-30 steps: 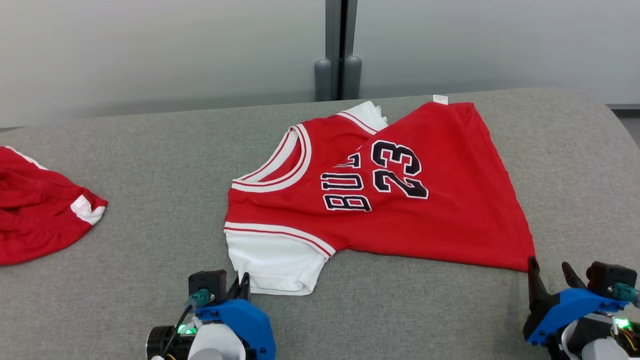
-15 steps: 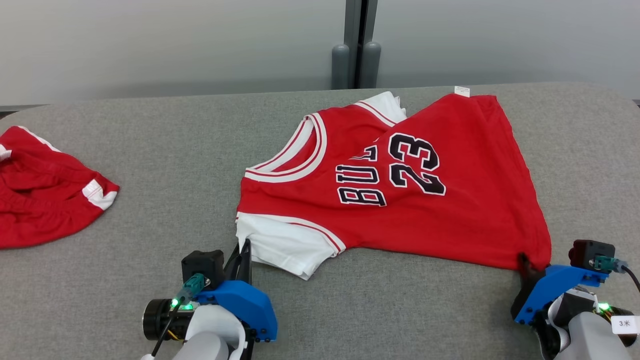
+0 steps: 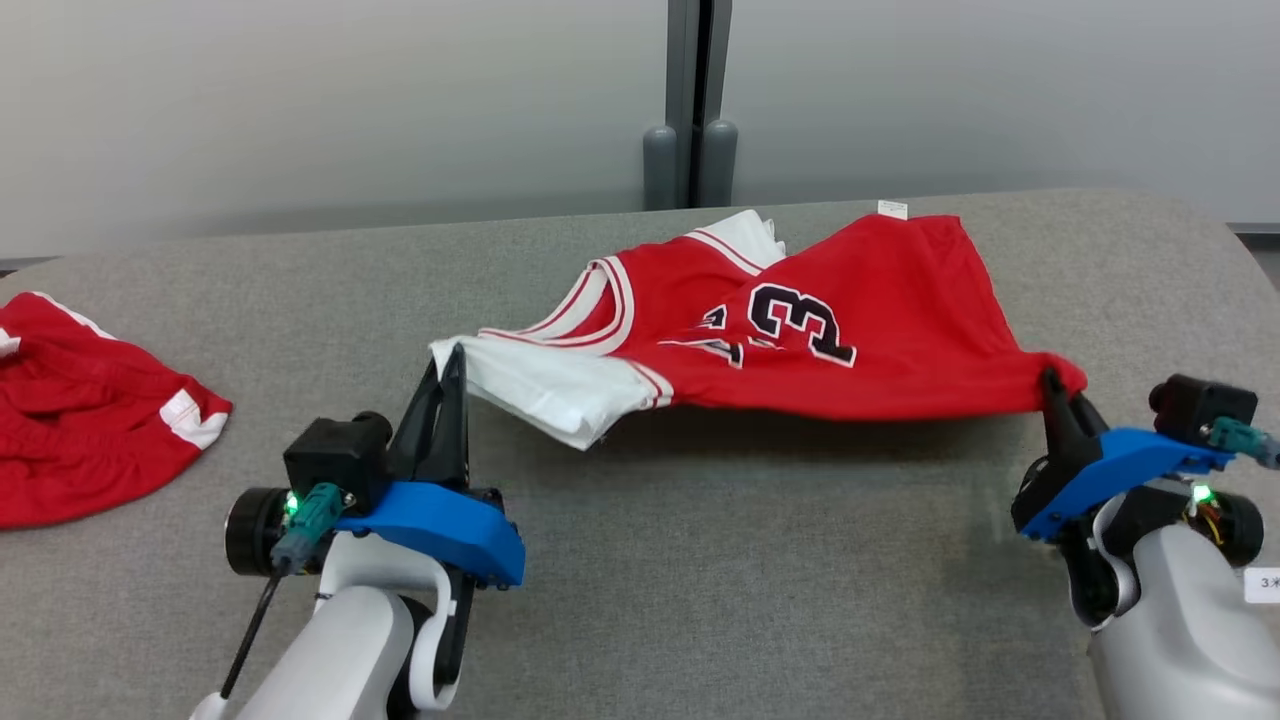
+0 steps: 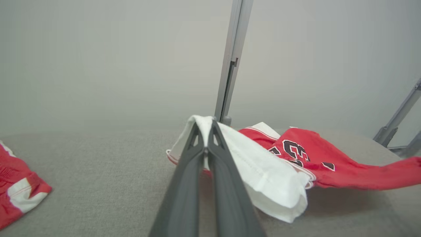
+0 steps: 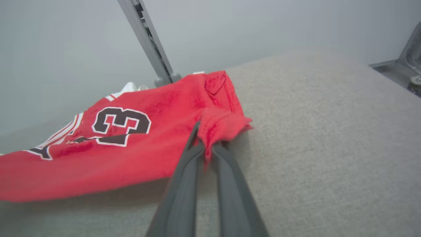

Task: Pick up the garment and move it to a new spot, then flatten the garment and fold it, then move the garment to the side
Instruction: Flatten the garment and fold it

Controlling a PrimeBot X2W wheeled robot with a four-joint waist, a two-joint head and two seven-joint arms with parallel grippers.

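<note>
The garment is a red basketball jersey with white sleeves and black numbers, stretched across the middle of the grey table. Its near edge hangs lifted off the table between my two grippers; its far edge rests on the surface. My left gripper is shut on the white sleeve, pinched at the fingertips. At the right, my right gripper is shut on the red hem corner. The jersey sags between them.
A second red garment with white trim lies bunched at the table's left edge, also in the left wrist view. A grey post stands behind the table against a pale wall. The table's rounded right end lies beyond the right gripper.
My right gripper closed on the jersey's hem corner. Both grippers then rose, lifting the near edge off the table, so the jersey no longer lies flat. The head camera shifted too.
</note>
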